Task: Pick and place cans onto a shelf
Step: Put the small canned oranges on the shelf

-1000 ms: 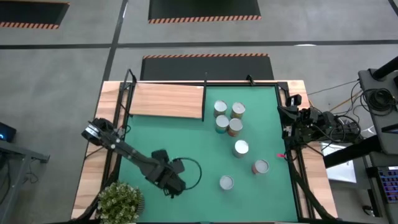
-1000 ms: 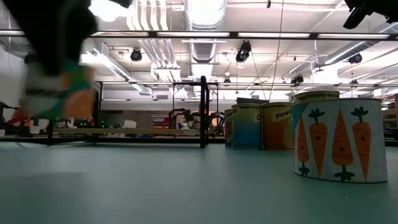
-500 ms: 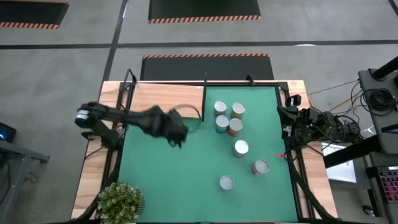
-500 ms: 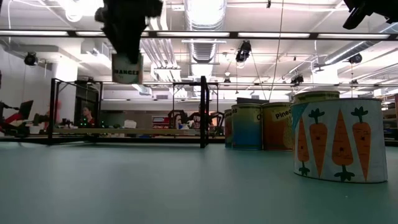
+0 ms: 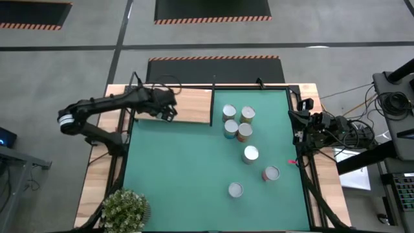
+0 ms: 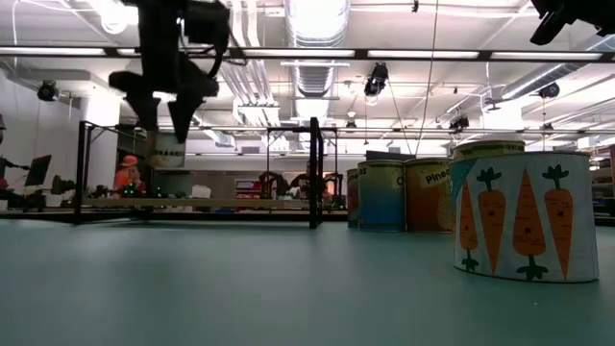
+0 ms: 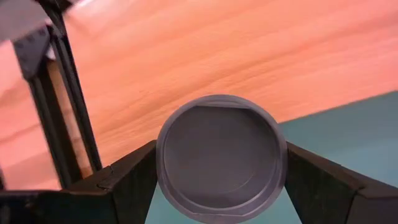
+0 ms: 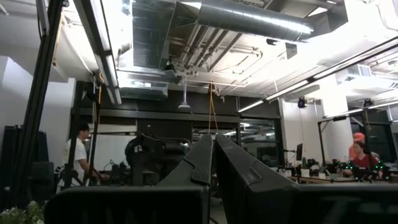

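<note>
My left gripper point(image 5: 166, 108) hangs over the near edge of the light-wood shelf point(image 5: 184, 102) at the table's far left and is part open around one can point(image 7: 221, 158) it grips, whose round silvery top faces the wrist camera. In the low view this can point(image 6: 168, 154) hangs below the gripper point(image 6: 165, 120), well above the mat. Several more cans stand upright on the green mat point(image 5: 194, 175), among them a cluster point(image 5: 237, 122) and single ones point(image 5: 251, 153) point(image 5: 270, 173) point(image 5: 235, 189). My right gripper point(image 8: 213, 163) is shut and raised, parked at the table's right edge point(image 5: 309, 126). My left gripper pinches the can between its two fingers point(image 7: 134, 180), one on each opposite side of the wall just below the top rim point(image 7: 163, 163). The fingers come from above, pointing steeply down. The can hangs roughly upright, lifted clear over the line where shelf meets mat.
Thin black frame posts stand at the shelf's left corner point(image 5: 134, 83) and right end point(image 5: 213, 103). A potted plant point(image 5: 124, 210) sits at the near left corner. A carrot-labelled can point(image 6: 524, 226) stands close to the low camera. Bare mat lies left of the cans.
My left gripper has swung from the near left of the mat toward the far edge and now stands over the shelf, rolling its wrist on the way. The can has travelled with it, clear of the table throughout.
</note>
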You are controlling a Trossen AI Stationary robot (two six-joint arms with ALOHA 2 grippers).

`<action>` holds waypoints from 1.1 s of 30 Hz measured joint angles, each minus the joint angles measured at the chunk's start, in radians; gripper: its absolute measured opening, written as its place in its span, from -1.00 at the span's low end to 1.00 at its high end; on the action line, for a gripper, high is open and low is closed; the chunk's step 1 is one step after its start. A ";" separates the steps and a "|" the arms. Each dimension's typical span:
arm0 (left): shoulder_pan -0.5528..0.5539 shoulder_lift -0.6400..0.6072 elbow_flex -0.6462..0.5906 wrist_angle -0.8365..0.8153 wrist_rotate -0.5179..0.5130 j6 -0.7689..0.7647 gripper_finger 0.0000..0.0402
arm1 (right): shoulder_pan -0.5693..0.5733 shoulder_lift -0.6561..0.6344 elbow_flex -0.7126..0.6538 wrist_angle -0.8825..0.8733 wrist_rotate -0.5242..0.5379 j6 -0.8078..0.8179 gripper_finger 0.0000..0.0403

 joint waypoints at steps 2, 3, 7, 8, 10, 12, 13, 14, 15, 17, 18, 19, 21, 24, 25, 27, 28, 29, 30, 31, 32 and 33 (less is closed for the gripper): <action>0.042 -0.023 -0.035 0.018 0.026 0.022 0.43 | 0.000 0.000 0.000 0.000 0.000 -0.001 -0.96; 0.060 -0.032 -0.050 0.018 0.031 0.028 0.43 | 0.000 0.000 0.000 0.000 0.000 -0.001 -0.96; 0.102 -0.059 -0.078 0.021 0.041 0.039 0.43 | 0.000 0.000 0.000 0.001 0.000 -0.001 -0.96; 0.107 -0.061 -0.082 0.020 0.041 0.039 0.44 | 0.000 0.000 0.000 0.001 0.000 -0.001 -0.96; 0.113 -0.059 -0.088 0.022 0.042 0.038 0.44 | 0.000 0.000 0.000 0.002 0.000 -0.001 -0.96; 0.119 -0.053 -0.093 0.024 0.041 0.038 0.45 | 0.000 0.000 0.000 0.002 0.000 -0.001 -0.96; 0.121 -0.049 -0.096 0.026 0.041 0.037 0.45 | 0.000 0.000 0.000 0.002 0.000 0.000 -0.96; 0.123 -0.043 -0.101 0.031 0.039 0.035 0.45 | 0.000 0.000 0.000 0.002 0.000 0.001 -0.96; 0.124 -0.038 -0.105 0.038 0.037 0.032 0.45 | 0.000 0.000 0.000 0.003 0.000 0.001 -0.96; 0.127 -0.025 -0.109 0.049 0.029 0.032 0.45 | 0.000 0.000 0.000 0.003 0.000 0.001 -0.96; 0.129 -0.020 -0.110 0.054 0.020 0.035 0.45 | 0.000 0.000 0.000 0.002 0.000 0.001 -0.96; 0.131 -0.015 -0.110 0.061 0.012 0.036 0.46 | 0.000 0.000 0.000 0.003 0.000 0.001 -0.96; 0.139 -0.008 -0.110 0.079 -0.007 0.037 0.46 | 0.000 0.000 0.000 0.003 0.000 0.002 -0.96; 0.151 -0.004 -0.110 0.121 -0.012 0.037 0.46 | 0.000 0.000 0.000 0.002 0.000 0.001 -0.96; 0.155 -0.004 -0.110 0.131 -0.012 0.039 0.46 | 0.000 0.000 0.000 0.003 0.000 0.001 -0.96; 0.164 -0.004 -0.110 0.138 -0.011 0.040 0.46 | 0.000 0.000 0.000 0.003 0.000 0.001 -0.96; 0.169 -0.004 -0.112 0.140 -0.012 0.040 0.46 | 0.000 0.000 0.000 0.003 0.000 0.001 -0.96; 0.173 -0.004 -0.114 0.138 -0.012 0.040 0.46 | 0.000 0.000 0.000 0.002 0.000 0.001 -0.96; 0.176 -0.003 -0.117 0.136 -0.012 0.041 0.46 | 0.000 0.000 0.000 0.002 0.000 -0.001 -0.96; 0.176 -0.003 -0.118 0.134 -0.012 0.044 0.46 | 0.000 0.000 0.000 0.002 0.000 -0.001 -0.96; 0.175 -0.003 -0.119 0.135 -0.012 0.046 0.46 | 0.000 0.000 0.000 0.002 0.000 -0.001 -0.96; 0.175 -0.003 -0.121 0.135 -0.012 0.048 0.46 | 0.000 0.000 0.000 0.002 0.000 -0.001 -0.96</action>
